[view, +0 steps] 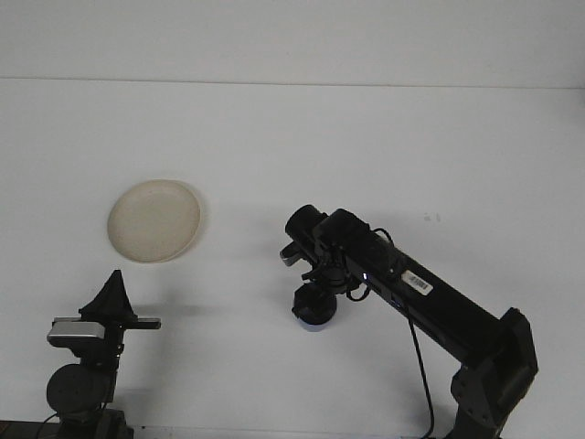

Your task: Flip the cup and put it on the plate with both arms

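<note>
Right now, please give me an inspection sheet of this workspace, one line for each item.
Surface: white table, a small dark mark at right.
Job's things: cream plate at left, bare; blue cup at centre, mostly hidden under the right arm.
Clutter: nothing seen.
Grippers: right pincer down at the cup, finger state not visible; left pincer parked at lower left, pointing up, away from the plate.
Cables: black cable hanging beside the right arm.
Surroundings: pale wall behind the table.

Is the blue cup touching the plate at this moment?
Apart. The front view shows the blue cup under the right gripper, with bare white table between it and the plate to the left.
</note>
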`<state>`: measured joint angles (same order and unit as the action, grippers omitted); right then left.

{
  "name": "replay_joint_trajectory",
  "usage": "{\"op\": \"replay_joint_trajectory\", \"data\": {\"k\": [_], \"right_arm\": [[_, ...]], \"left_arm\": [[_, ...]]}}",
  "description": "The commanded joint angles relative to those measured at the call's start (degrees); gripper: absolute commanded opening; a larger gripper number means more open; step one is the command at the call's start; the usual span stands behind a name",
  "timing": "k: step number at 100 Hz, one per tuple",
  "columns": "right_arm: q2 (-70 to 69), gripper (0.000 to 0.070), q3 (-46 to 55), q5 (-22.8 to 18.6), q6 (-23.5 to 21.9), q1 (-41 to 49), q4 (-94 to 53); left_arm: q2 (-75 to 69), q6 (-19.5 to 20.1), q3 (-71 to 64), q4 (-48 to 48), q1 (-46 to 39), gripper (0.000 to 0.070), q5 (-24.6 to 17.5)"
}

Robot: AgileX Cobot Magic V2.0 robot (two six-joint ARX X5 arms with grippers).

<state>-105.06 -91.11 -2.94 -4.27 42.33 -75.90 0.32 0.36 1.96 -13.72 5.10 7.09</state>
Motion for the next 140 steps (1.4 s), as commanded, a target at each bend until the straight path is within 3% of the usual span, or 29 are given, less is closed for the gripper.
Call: {"op": "replay_joint_trajectory", "data": {"k": [1, 12, 38, 79, 110, 140], "right_arm": [[-0.9, 0.0447, -1.25, -0.02, 0.68, 0.55, -0.31], [0.68, 0.0483, -1.27, 0.0, 0.94, 0.26, -0.87], [9.09, 0.049, -1.29, 0.0, 1.79, -4.13, -2.05], [26.36, 0.049, 1.38, 0.46, 3.74, -25.05, 0.87], [44.37, 0.049, 17.64, 0.37, 5.27, -39.15, 15.28], [62.23, 0.049, 39.1, 0.09, 5.64, -40.79, 35.89]], "left_arm": [[-0.04, 0.28, -1.14, -0.96, 0.04, 0.0012, -0.24], [-0.02, 0.28, -1.14, -0.96, 0.04, 0.0012, -0.24], [-0.04, 0.28, -1.14, -0.96, 0.04, 0.0012, -0.24], [-0.04, 0.28, -1.14, -0.96, 0.04, 0.0012, -0.24], [-0.04, 0.28, -1.14, -0.96, 0.04, 0.0012, -0.24], [-0.04, 0.28, -1.14, -0.96, 0.04, 0.0012, -0.24]]}}
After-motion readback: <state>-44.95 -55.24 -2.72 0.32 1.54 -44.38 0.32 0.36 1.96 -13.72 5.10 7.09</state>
